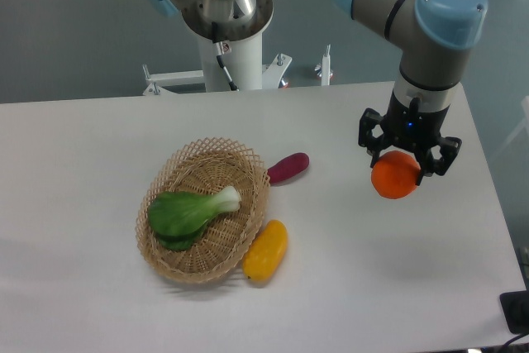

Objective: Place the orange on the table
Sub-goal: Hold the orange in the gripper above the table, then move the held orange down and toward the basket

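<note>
Gripper [402, 164] clamped around the orange [395, 177], fingers on both sides of it. Orange sits over the right part of the table [91, 138], near the right edge; it is held well clear of the surface. Wicker basket [204, 211] left of centre holds a green bok choy [188, 212]. Yellow fruit [265, 250] touches the basket's near-right rim; purple eggplant [288, 167] lies just beside its far-right rim.

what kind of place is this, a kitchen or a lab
Most likely a robotics lab or test bench, not a kitchen: an arm on a pedestal holds the orange in its gripper over a bare white table, with toy-like produce and a wicker basket set out.
</note>
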Controlling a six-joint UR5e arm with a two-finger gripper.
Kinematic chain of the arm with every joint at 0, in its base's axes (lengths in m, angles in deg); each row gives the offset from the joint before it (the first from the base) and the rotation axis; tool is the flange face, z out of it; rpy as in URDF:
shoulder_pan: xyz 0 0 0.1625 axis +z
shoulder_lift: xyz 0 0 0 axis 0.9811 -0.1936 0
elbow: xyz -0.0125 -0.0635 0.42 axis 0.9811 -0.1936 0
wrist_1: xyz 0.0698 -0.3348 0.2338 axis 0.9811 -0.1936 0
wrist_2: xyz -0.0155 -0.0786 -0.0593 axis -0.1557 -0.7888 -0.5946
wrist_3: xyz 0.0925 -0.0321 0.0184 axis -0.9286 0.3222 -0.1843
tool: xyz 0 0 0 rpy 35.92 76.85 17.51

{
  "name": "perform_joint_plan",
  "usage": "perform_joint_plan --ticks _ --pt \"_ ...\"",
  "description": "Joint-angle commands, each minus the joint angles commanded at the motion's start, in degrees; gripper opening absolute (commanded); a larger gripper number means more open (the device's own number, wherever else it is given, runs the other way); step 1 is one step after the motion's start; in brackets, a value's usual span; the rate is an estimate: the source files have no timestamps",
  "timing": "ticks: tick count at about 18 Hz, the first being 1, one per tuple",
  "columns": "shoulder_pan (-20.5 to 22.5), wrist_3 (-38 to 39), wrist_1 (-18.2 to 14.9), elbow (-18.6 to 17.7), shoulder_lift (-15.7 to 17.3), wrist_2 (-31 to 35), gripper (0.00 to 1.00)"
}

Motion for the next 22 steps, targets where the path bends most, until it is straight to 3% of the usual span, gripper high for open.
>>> perform_joint_plan --ticks 3,7,12,18,22 --pt "0.0 0.26 2.1 -1.14 -0.18 0.0 0.6" --pt "0.0 0.7 11.49 -5.0 -1.31 -0.09 0.6" --pt "0.0 1.84 15.19 -5.27 -4.65 0.0 0.6" --pt "-0.44 8.96 19.68 -6.15 -8.52 0.09 0.6" --pt "-0.53 10.19 22.15 -8.17 -9.14 0.0 0.6"
